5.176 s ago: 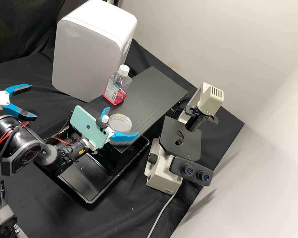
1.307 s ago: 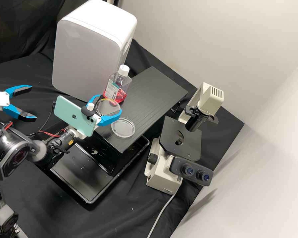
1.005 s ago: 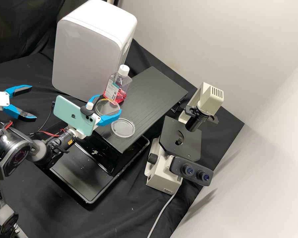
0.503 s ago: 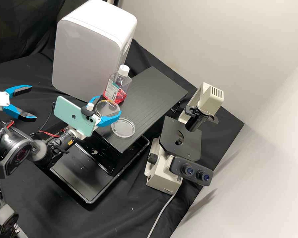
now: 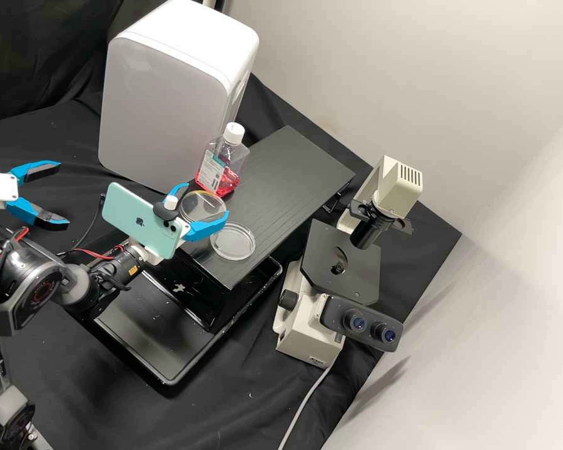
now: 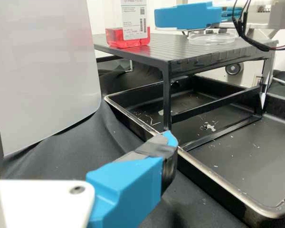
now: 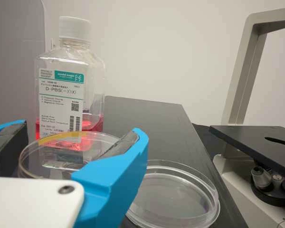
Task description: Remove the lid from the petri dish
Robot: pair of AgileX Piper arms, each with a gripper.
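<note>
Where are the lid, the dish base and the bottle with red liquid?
lid (image 5: 200, 205): high view, middle of its clear disc.
dish base (image 5: 232, 242): high view, middle of its floor.
bottle (image 5: 214, 165): high view, its label.

The bottle (image 7: 70, 52), just beyond the right gripper (image 7: 76, 142) and the lid (image 7: 52, 153) it holds, carries a white label (image 7: 61, 102): a teal band, lines of dark print, a barcode, a square code; the smallest lines are illegible.
</note>
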